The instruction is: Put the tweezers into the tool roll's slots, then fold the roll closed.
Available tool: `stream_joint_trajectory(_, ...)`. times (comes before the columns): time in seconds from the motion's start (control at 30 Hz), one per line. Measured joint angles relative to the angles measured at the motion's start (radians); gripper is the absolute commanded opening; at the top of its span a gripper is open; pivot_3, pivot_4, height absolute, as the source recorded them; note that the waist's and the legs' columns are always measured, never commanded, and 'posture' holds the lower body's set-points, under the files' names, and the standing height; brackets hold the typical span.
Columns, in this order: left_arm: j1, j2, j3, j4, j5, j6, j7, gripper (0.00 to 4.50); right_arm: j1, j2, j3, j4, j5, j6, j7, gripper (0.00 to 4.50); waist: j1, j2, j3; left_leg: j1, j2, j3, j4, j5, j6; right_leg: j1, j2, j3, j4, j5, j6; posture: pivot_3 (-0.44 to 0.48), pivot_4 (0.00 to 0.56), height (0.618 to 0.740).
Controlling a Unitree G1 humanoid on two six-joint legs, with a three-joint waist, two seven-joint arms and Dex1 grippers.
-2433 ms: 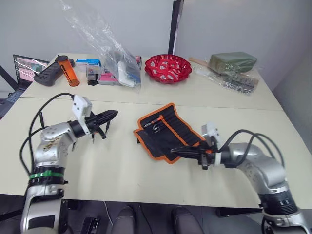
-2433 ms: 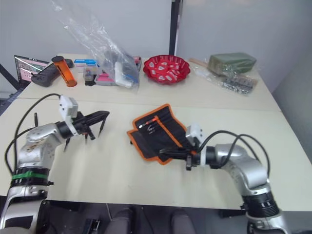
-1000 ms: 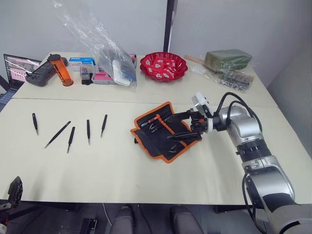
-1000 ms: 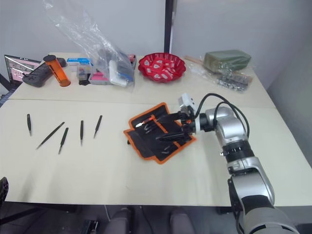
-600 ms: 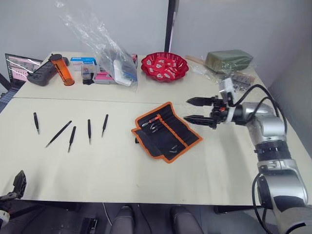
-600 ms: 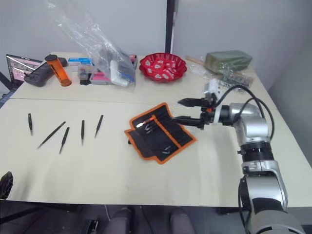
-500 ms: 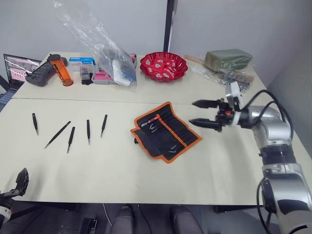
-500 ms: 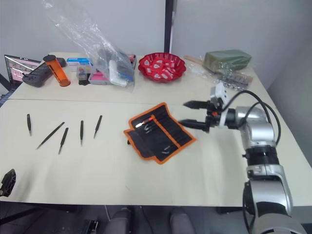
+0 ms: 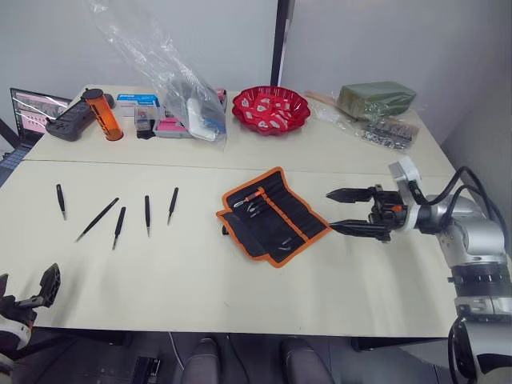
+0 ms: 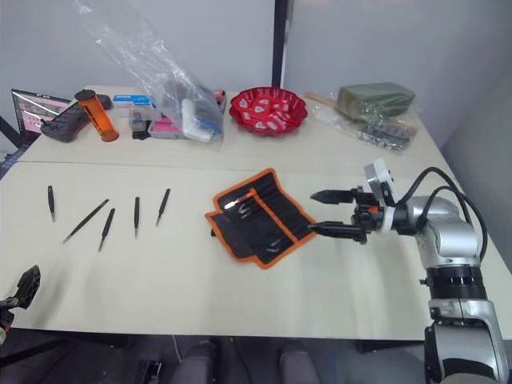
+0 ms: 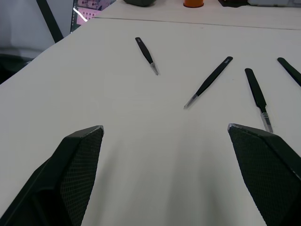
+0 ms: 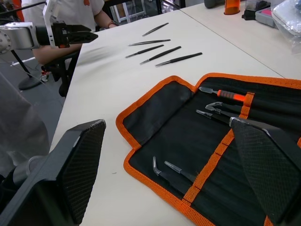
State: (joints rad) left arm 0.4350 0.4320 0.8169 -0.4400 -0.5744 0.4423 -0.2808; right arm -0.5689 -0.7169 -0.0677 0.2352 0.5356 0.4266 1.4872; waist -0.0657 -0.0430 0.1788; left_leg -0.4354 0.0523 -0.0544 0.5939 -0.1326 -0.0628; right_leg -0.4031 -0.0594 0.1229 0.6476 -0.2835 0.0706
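The tool roll [image 9: 273, 218] lies unfolded at the table's middle, black with orange binding. Its slots [image 12: 221, 136] hold an orange-handled tool and a few bent picks. Several black tweezers [image 9: 119, 226] lie loose in a row on the table's left half, well apart from the roll. My right gripper [image 9: 330, 211] hovers just right of the roll, open and empty, pointing at it. My left gripper [image 11: 165, 127] is low at the table's front left edge, open and empty, with the tweezers [image 11: 209, 82] beyond its fingertips.
Along the far edge stand a red bowl [image 9: 270, 109], a clear plastic bag [image 9: 184, 88], an orange cylinder [image 9: 104, 114], small boxes, a green bundle [image 9: 376, 99] and a laptop [image 9: 32, 110]. A person in white [image 12: 77, 9] sits beyond the table's left end.
My right gripper has drawn back from over the roll to its right side, and has opened. My left gripper has drawn back to the front left edge. The tweezers and roll have not moved.
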Motion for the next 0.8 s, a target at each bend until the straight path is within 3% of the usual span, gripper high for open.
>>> stream_joint_trajectory(0.17, -0.176, 0.093, -0.013, 0.121, 0.004, 0.070, 0.063, 4.50, 0.012, 0.011, -0.003, -0.064, 0.022, 0.028, -0.058, 4.48, 0.005, 0.000, 0.000, 0.000, 0.000, -0.001, 0.000, 0.000, 0.000, 0.000, 0.001, 0.000, 0.001, 0.002, 0.003, 0.000, 0.150, 0.729)
stream_joint_trajectory(0.47, -0.510, 0.300, -0.084, 0.586, 0.067, 0.116, 0.037, 4.50, 0.030, 0.023, -0.005, -0.163, 0.080, 0.137, -0.140, 4.48, 0.004, 0.000, 0.000, 0.000, 0.000, -0.002, 0.000, 0.000, 0.000, 0.000, 0.001, -0.001, 0.002, 0.003, 0.004, 0.000, 0.150, 0.729)
stream_joint_trajectory(0.63, -0.689, 0.369, -0.138, 0.806, 0.106, 0.077, 0.004, 4.50, 0.043, 0.043, -0.014, -0.218, 0.112, 0.154, -0.195, 4.48, 0.007, 0.000, 0.000, 0.000, 0.000, -0.002, 0.000, 0.000, 0.000, 0.000, 0.001, -0.002, 0.002, 0.003, 0.004, 0.000, 0.150, 0.729)
stream_joint_trajectory(0.8, -0.833, 0.380, -0.236, 1.028, 0.169, -0.003, -0.053, 4.50, 0.065, 0.045, -0.025, -0.243, 0.115, 0.153, -0.231, 4.48, 0.018, 0.000, 0.000, -0.001, 0.000, -0.002, 0.000, 0.000, 0.000, 0.000, 0.001, -0.002, 0.002, 0.005, 0.002, 0.000, 0.150, 0.729)
